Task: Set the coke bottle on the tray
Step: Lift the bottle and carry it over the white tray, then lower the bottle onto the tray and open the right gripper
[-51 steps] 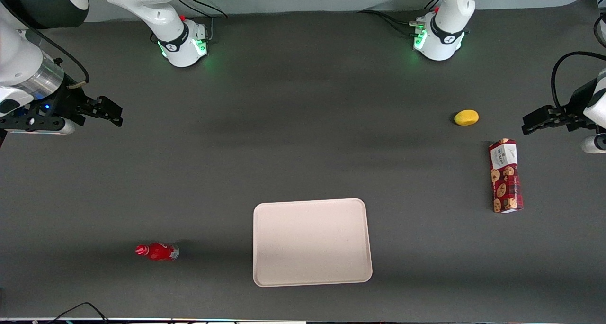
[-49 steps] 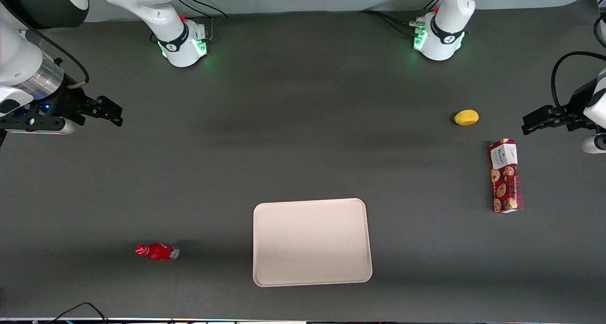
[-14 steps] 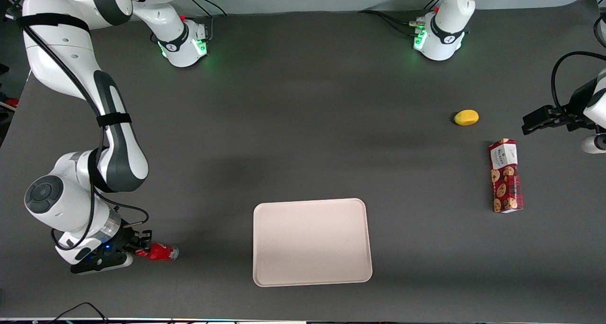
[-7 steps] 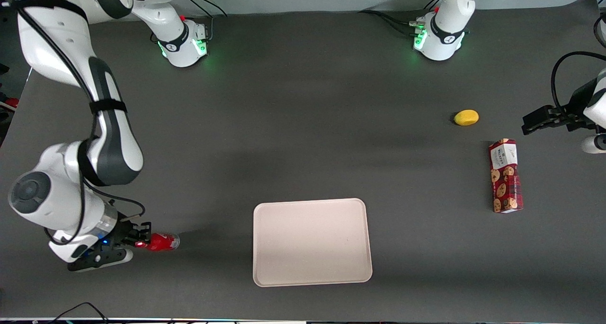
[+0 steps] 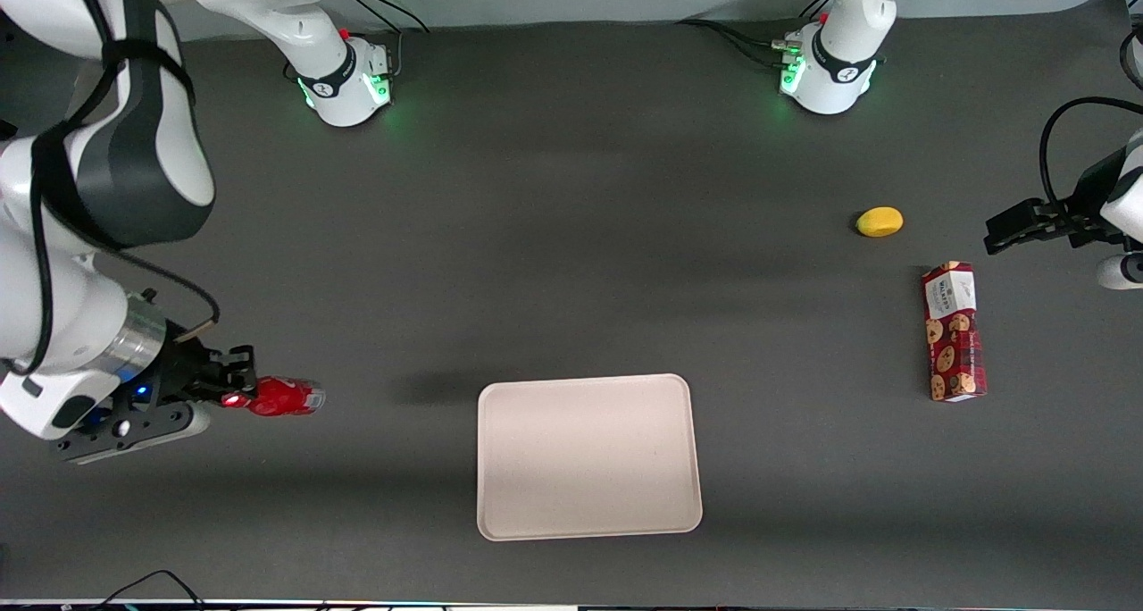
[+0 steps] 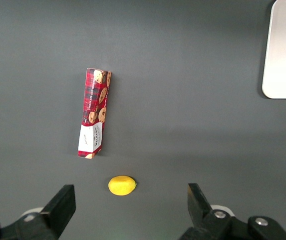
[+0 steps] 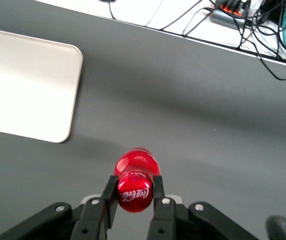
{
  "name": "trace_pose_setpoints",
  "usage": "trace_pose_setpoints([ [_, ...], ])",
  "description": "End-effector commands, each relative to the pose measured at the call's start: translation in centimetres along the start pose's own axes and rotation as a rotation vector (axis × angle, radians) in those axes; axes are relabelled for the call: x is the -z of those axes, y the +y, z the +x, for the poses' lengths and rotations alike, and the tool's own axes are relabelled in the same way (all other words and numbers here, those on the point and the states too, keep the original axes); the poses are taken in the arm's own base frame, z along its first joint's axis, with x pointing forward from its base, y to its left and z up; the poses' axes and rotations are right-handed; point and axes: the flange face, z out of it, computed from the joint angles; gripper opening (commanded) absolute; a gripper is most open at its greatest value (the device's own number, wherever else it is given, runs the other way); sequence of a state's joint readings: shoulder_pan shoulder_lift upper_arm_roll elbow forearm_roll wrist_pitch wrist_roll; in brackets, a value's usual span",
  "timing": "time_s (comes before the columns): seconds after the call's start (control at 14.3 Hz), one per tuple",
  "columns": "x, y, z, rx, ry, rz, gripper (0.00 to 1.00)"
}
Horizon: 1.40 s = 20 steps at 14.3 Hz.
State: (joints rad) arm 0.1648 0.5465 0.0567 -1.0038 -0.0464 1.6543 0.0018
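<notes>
Dark grey tabletop; gripper (image 5: 239, 389) at lower left of front view is pinching coke bottle (image 5: 284, 397) by its cap end, lifted. Carry level toward tray (image 5: 588, 456), lowering gently.

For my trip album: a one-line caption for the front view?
The gripper holds the coke bottle by its cap end, apart from the tray.

White "Coca-Cola" script on red cap of small red coke bottle (image 7: 135, 185), clamped in right gripper (image 7: 134, 195). Print on red patterned cookie box (image 5: 954, 331) unreadable.
</notes>
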Motion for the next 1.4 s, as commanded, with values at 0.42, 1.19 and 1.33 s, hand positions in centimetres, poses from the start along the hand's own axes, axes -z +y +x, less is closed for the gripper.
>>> trace_pose_setpoints([
  [0.42, -3.7, -15.7, 3.3, -0.194, 0.168, 0.075, 0.0],
  [1.19, -19.6, -20.7, 5.0, -0.302, 0.166, 0.11, 0.01],
  [1.33, -20.0, -20.7, 5.0, -0.302, 0.171, 0.111, 0.53],
])
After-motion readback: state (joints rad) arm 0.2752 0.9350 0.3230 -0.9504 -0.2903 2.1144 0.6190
